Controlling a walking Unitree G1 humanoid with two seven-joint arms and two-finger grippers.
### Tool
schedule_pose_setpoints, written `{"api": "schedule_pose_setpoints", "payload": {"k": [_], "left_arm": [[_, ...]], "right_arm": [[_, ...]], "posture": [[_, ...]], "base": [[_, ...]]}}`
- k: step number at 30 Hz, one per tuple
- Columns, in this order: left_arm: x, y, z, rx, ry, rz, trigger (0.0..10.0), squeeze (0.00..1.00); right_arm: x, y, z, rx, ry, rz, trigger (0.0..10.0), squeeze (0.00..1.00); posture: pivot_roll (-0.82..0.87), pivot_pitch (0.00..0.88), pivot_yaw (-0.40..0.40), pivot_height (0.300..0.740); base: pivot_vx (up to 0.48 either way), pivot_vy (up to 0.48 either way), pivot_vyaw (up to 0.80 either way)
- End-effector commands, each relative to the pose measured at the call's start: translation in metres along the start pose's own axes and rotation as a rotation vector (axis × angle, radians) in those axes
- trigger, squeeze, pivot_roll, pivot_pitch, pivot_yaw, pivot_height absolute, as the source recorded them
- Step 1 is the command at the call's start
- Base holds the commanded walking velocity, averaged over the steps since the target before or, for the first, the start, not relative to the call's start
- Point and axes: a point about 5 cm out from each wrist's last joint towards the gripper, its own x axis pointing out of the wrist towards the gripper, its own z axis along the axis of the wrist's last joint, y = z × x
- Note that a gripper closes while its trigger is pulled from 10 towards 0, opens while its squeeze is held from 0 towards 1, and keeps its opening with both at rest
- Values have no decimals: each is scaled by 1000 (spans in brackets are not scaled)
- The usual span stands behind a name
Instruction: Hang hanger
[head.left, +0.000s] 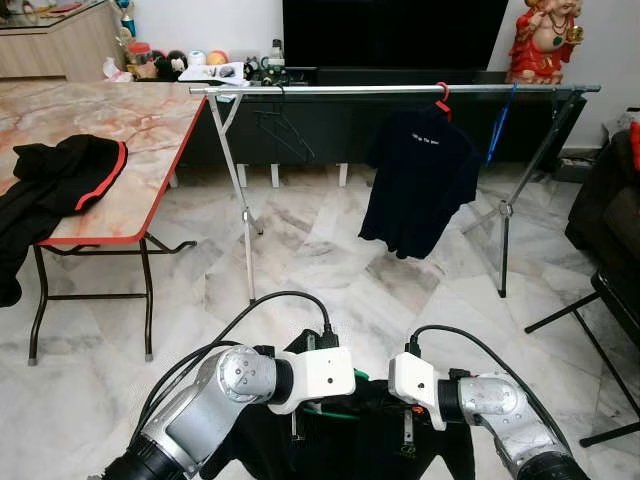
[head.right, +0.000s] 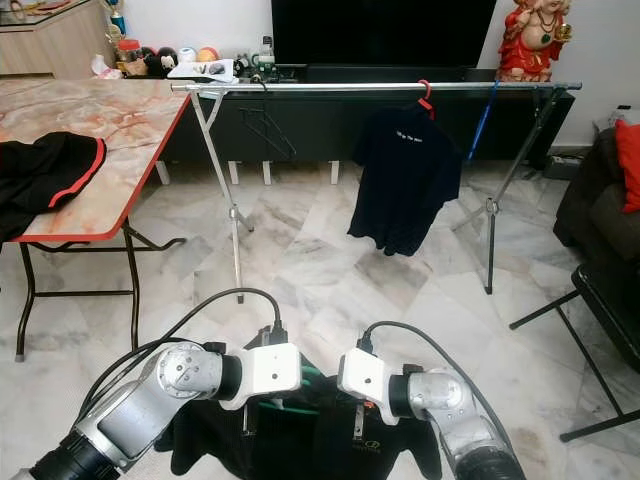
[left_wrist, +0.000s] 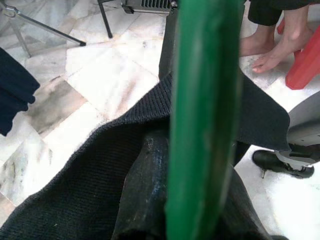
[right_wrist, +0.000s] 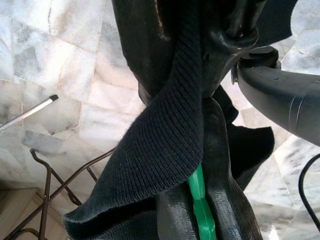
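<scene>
Standing on a marble floor (head.left: 330, 270) facing a clothes rail (head.left: 400, 89), both arms are holding a dark garment (head.left: 350, 440) on a green hanger (head.left: 335, 410) low in front of the robot.

Running across the room well ahead, the rail is carrying a black shirt (head.left: 420, 180) on a red hanger (head.left: 442, 98), with a bare black hanger (head.left: 280, 130) and a blue one (head.left: 500, 125) hanging apart from it. To the left, a folding table (head.left: 110, 130) is bearing another black garment with red trim (head.left: 60, 180). The left claw (left_wrist: 165, 200) is clamping its fingers on the green hanger, knit fabric bunching around it. The right claw (right_wrist: 200, 215) is gripping the same hanger through the cloth, green plastic showing between its fingers (right_wrist: 172, 220). A person's bare feet (left_wrist: 270, 45) are resting on the floor nearby.
</scene>
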Motion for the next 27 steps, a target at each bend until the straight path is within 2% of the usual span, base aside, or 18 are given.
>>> {"api": "schedule_pose_setpoints", "payload": {"k": [1,22,23,24,27], "left_arm": [[7,-9,6,13,-25,-43,0,376],[9,-9,7,0,-42,-39,0,384],[9,-9,7,-1,-45,-36,0,384],[9,-8,8,0,-46,-35,0,384],[9,-8,8,2,-47,-32,0,384]], "right_arm": [[5,-10,24,-71,-89,-28,0,0],[6,-9,19,-63,-67,-44,0,0],[5,-10,19,-69,-61,-52,5216,0],[5,-11,19,-72,-56,-57,10000,0],[6,-11,18,-70,-50,-61,10000,0]], "posture": [[119,62,-8,740],[116,53,-6,740],[116,53,-6,740],[116,53,-6,740],[116,49,-6,740]], "base": [[0,0,0],[0,0,0],[0,0,0],[0,0,0],[0,0,0]]}}
